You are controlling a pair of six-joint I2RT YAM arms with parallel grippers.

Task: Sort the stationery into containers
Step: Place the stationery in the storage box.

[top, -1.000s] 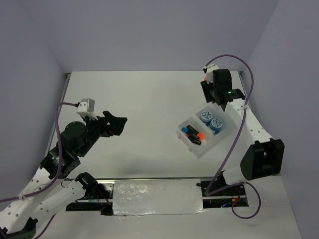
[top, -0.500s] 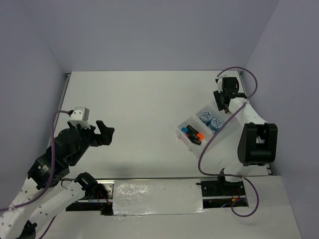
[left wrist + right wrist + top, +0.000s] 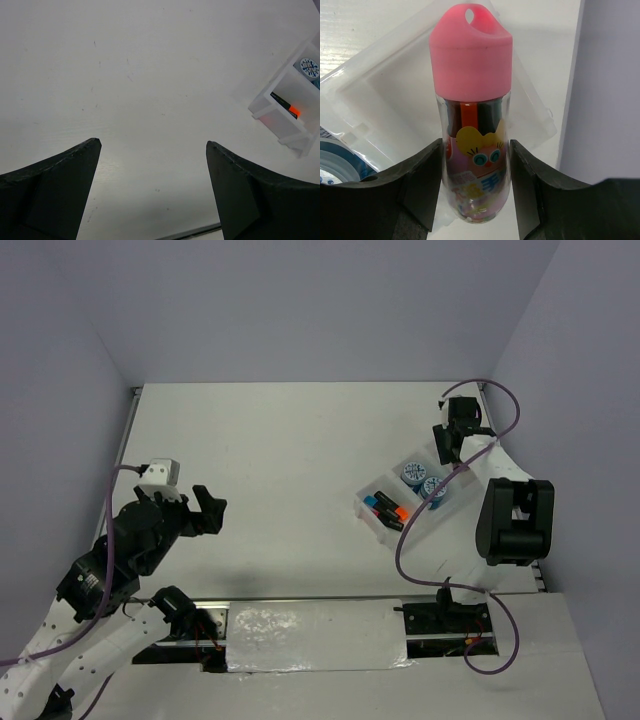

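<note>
My right gripper [image 3: 476, 145] is shut on the pink-capped tube [image 3: 472, 100], a clear tube with a cartoon label, held over the empty end compartment of the translucent tray [image 3: 385, 95]. From above, this gripper [image 3: 455, 437] is at the tray's [image 3: 372, 518] far right end. Two blue-white discs [image 3: 421, 481] lie in the middle compartment. The markers [image 3: 386, 510] lie in the near-left compartment. My left gripper [image 3: 210, 508] is open and empty, far left of the tray; in the left wrist view [image 3: 152, 145] it is over bare table.
The side wall [image 3: 610, 90] stands close to the right of the tube. One disc's edge [image 3: 335, 167] shows at the lower left of the right wrist view. The left wrist view shows the tray [image 3: 267, 107] at its right edge with a disc [image 3: 309, 66].
My left gripper has drawn back to the left and towards the near edge. My right gripper has shifted slightly right over the tray's far end as the arm folded in.
</note>
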